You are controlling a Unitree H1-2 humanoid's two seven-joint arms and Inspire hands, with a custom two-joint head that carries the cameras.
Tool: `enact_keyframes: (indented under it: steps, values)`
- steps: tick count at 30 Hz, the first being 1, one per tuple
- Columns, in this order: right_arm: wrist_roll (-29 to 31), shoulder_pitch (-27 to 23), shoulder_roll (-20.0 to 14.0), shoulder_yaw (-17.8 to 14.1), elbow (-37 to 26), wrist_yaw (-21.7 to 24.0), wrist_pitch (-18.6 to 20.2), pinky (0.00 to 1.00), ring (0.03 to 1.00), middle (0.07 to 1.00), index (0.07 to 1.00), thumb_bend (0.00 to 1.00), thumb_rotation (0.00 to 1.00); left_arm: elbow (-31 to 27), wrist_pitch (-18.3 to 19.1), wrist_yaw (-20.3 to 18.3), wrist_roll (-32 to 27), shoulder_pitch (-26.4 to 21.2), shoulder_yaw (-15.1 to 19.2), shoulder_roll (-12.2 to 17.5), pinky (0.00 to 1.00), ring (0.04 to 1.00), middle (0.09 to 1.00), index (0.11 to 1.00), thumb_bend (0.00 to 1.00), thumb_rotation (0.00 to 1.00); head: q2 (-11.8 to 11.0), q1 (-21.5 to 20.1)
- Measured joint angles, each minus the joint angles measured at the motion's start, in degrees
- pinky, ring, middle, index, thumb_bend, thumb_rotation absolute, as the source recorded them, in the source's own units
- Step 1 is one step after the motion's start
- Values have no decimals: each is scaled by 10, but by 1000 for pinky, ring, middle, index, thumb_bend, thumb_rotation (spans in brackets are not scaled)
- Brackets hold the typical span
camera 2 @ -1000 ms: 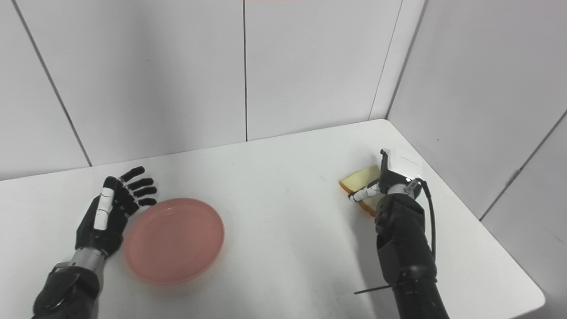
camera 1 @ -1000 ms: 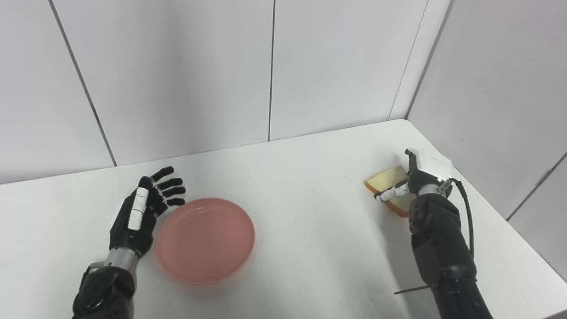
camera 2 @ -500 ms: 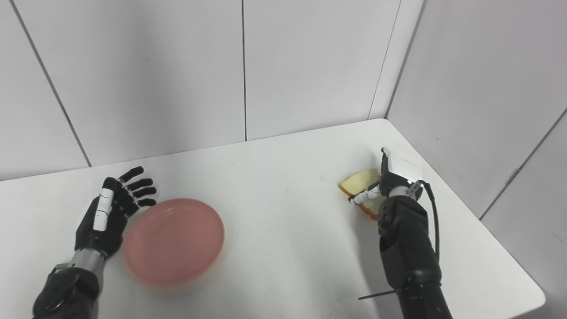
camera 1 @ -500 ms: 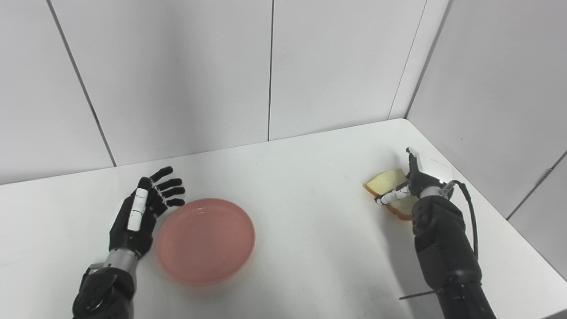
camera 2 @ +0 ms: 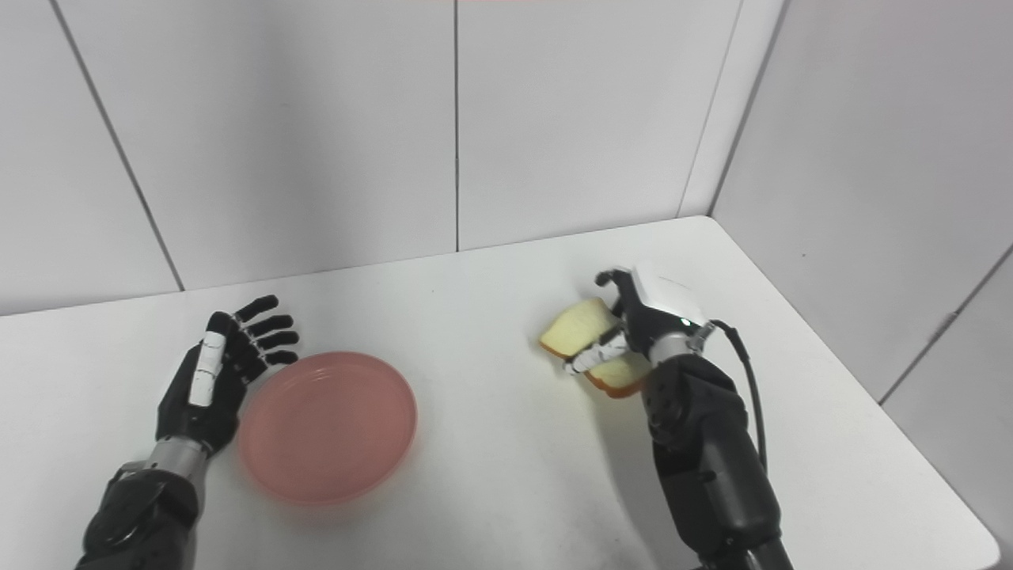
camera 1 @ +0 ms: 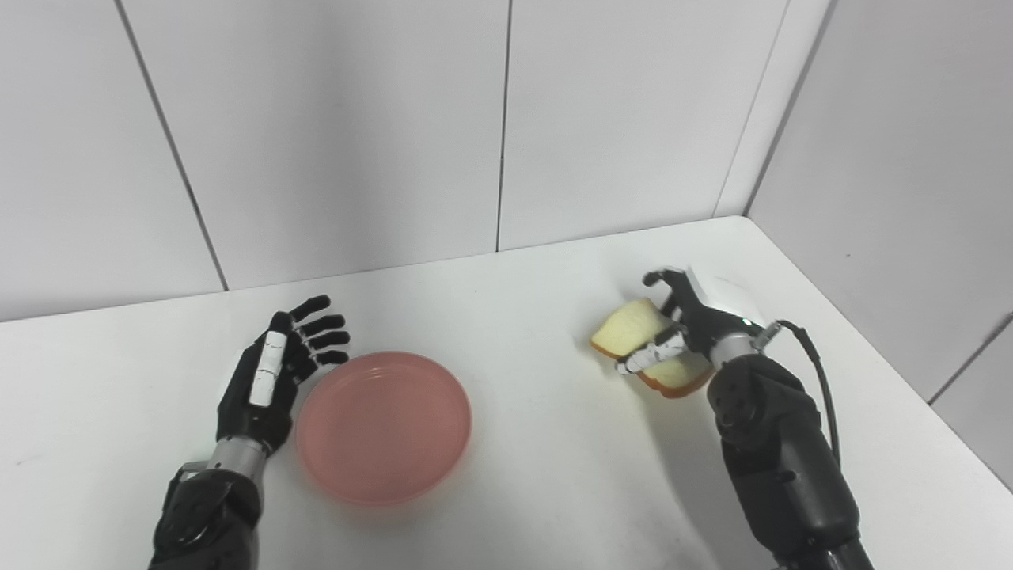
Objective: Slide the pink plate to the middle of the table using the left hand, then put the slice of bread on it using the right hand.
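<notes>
The pink plate [camera 1: 385, 426] lies flat on the white table, left of its middle. My left hand [camera 1: 273, 378] is open, fingers apart, right beside the plate's left rim; I cannot tell if it touches. My right hand [camera 1: 687, 323] is shut on the slice of bread [camera 1: 625, 329], thumb over its top face and fingers behind it. The bread is lifted off the table and tilted, to the right of the plate with a wide gap between them. Both also show in the right eye view: the plate [camera 2: 328, 427] and the bread [camera 2: 576, 328].
The white table [camera 1: 538, 467] is boxed in by grey wall panels at the back and on the right. Its right edge runs diagonally past my right forearm [camera 1: 779, 467]. A black cable loops from the right wrist.
My right hand has closed on the bread, lifted it off the table and carried it left toward the plate. The camera has shifted a little. The left hand and plate have not moved.
</notes>
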Motion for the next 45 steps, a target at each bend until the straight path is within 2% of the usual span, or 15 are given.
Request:
enact_keyframes:
  steps: [2, 9, 15, 22, 25, 27, 29, 31, 37, 39, 41, 44, 45]
  values:
    - [1, 0, 2, 19, -20, 0, 0, 244, 428, 487, 735, 533, 0, 0, 0, 1, 0, 0, -2, 0, 553, 636, 665, 714, 839, 793, 0, 11]
    - [21, -8, 8, 66, -51, -1, -1, 321, 404, 526, 749, 525, 0, 0, 0, 12, 0, 0, -4, -13, 559, 641, 672, 720, 829, 787, -1, 59]
    - [26, -35, 19, 111, -50, -7, -9, 291, 398, 526, 736, 524, 0, 0, -1, 23, 6, -1, -14, -33, 570, 649, 683, 745, 826, 812, 4, 101]
    - [51, -55, 46, 164, -24, -50, -58, 251, 397, 523, 712, 526, 0, 8, -4, 38, 13, -6, -20, -53, 571, 660, 694, 757, 803, 833, 8, 152]
    - [57, -60, 66, 183, 3, -61, -66, 229, 434, 491, 734, 532, 0, 20, -8, 40, 14, -13, -21, -59, 569, 655, 686, 756, 798, 832, 7, 159]
    - [61, -64, 75, 191, 24, -69, -69, 232, 404, 512, 752, 527, 0, 26, -11, 41, 14, -16, -21, -61, 566, 655, 682, 748, 798, 834, 7, 165]
    - [69, -67, 83, 195, 43, -76, -71, 203, 407, 513, 728, 528, 0, 32, -15, 41, 14, -19, -21, -61, 564, 659, 685, 742, 794, 844, 8, 168]
    - [71, -69, 92, 202, 53, -79, -71, 236, 400, 521, 735, 526, 0, 33, -17, 42, 14, -20, -19, -61, 558, 658, 686, 725, 792, 853, 9, 170]
    - [68, -71, 119, 239, 74, -100, -71, 187, 409, 517, 718, 527, 0, 32, -17, 44, 14, -19, -17, -61, 564, 672, 698, 710, 800, 916, 10, 171]
    - [67, -67, 125, 254, 81, -102, -73, 209, 401, 523, 728, 525, 0, 31, -17, 44, 14, -19, -17, -61, 566, 675, 702, 711, 811, 938, 11, 170]
    - [65, -63, 127, 264, 83, -106, -75, 229, 433, 493, 741, 530, 0, 31, -17, 44, 14, -19, -17, -61, 557, 671, 702, 708, 820, 950, 13, 169]
    - [61, -58, 126, 270, 84, -115, -75, 232, 443, 483, 755, 532, 0, 30, -17, 44, 14, -18, -17, -60, 541, 660, 694, 708, 819, 947, 14, 167]
    - [60, -56, 126, 272, 84, -117, -75, 234, 420, 507, 756, 528, 0, 27, -17, 44, 14, -16, -17, -60, 535, 656, 690, 708, 817, 947, 15, 166]
